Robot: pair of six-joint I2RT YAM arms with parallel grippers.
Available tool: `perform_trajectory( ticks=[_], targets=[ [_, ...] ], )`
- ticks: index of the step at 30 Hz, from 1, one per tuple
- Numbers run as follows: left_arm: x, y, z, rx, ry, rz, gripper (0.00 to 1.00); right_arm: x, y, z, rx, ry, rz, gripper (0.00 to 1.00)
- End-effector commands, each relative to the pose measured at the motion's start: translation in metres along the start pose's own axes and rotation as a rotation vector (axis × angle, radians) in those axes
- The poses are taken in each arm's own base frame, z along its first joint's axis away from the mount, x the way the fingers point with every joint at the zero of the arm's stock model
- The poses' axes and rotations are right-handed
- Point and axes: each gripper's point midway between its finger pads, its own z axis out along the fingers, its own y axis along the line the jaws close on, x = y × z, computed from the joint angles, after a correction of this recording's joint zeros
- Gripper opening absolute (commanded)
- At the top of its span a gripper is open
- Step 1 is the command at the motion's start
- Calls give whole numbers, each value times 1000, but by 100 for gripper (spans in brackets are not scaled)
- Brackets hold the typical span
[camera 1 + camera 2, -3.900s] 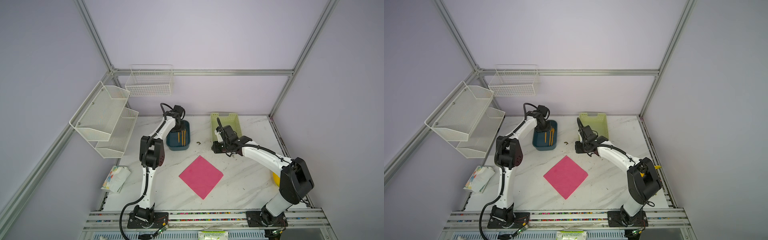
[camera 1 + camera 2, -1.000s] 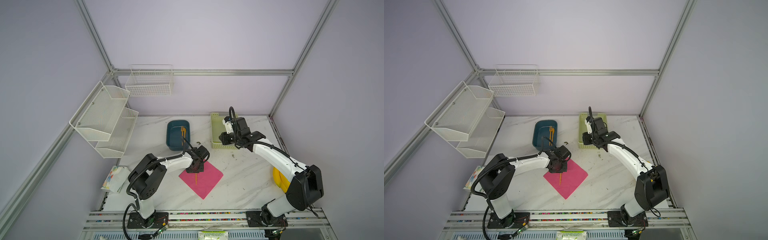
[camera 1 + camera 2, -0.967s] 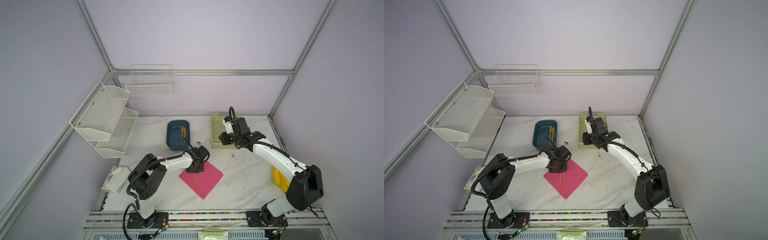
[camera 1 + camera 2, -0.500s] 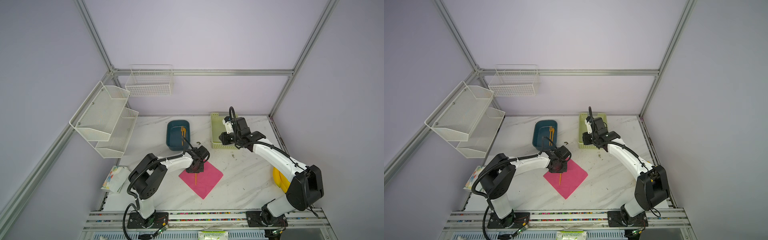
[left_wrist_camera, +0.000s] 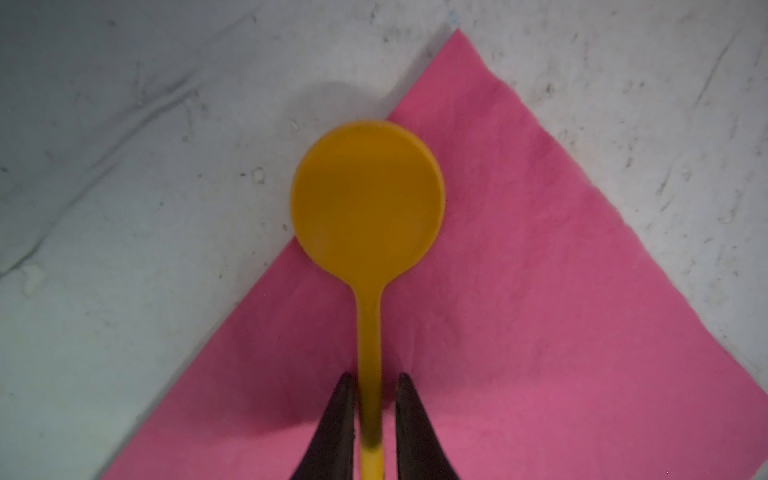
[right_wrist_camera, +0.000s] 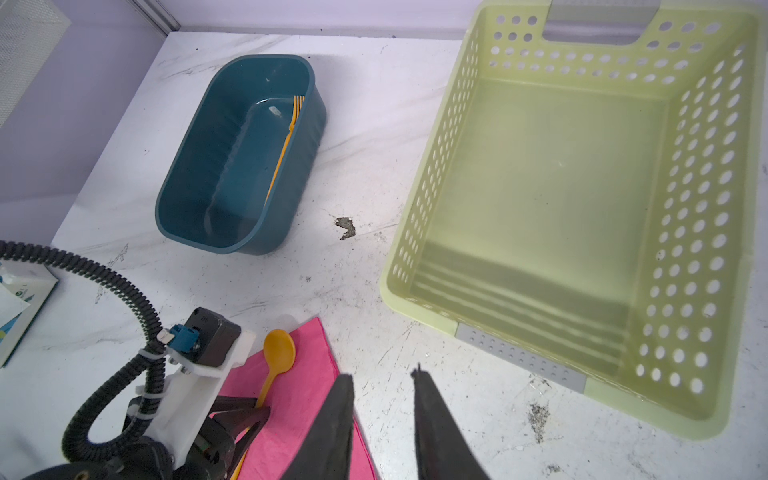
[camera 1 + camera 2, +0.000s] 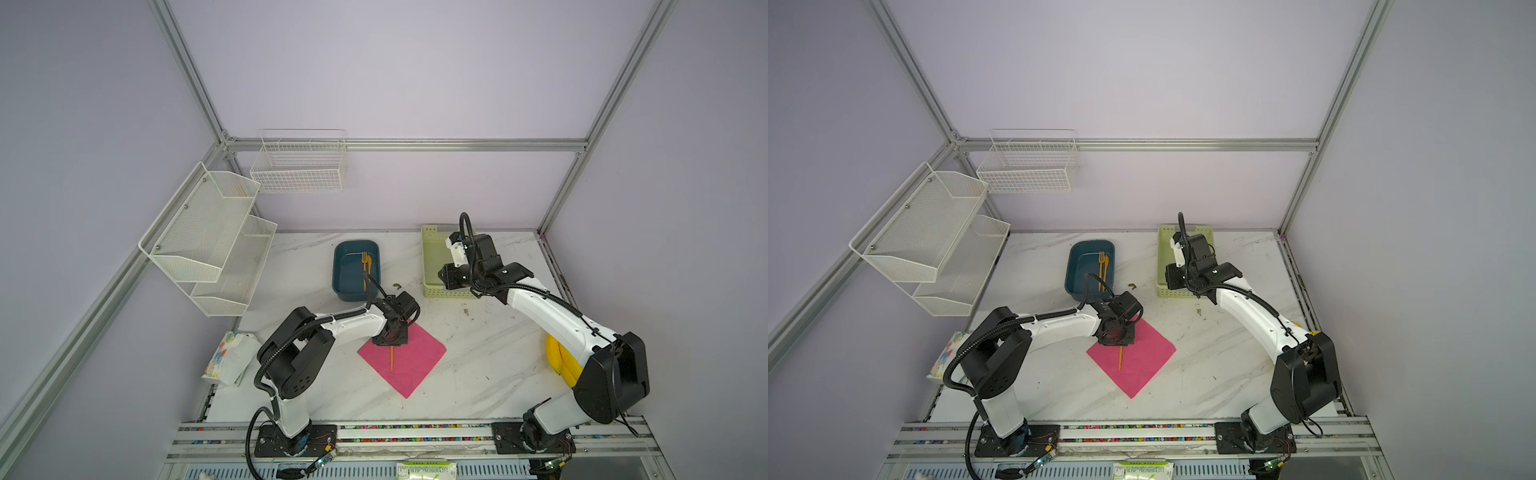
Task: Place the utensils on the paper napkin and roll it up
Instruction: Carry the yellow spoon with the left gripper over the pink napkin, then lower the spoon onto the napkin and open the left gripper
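Left wrist, not top: spoon bowl (image 5: 368,199)

One spoon (image 5: 368,199), one fork (image 6: 291,124), one knife (image 7: 370,262) (all orange), one napkin (image 7: 415,357).

Marble desk (image 7: 478,365), five things.
Pink napkin (image 7: 415,365) mid-desk; behind it blue tub (image 7: 347,274) and green basket (image 7: 432,266); floral packet (image 7: 228,357) to its left, bananas (image 7: 559,359) to its right.

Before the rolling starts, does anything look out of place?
The spoon lies on the paper napkin, but its round bowl overhangs the edge onto the table. A grey scrap lies near the blue tub.
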Motion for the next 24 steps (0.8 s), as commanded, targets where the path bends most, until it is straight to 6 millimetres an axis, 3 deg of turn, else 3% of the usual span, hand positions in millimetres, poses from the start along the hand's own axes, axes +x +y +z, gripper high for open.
perform_trajectory(
  ticks=[1,9,24],
  targets=[
    [-18,-8,-14,7,-44,11,21,-3,-1,-10,4,-16,-12,29],
    [-26,-11,-27,19,-72,9,22,-3,-1,-11,3,-18,-10,29],
    [-59,-13,-84,21,-187,23,22,-7,0,-16,7,-31,-10,29]
  ],
)
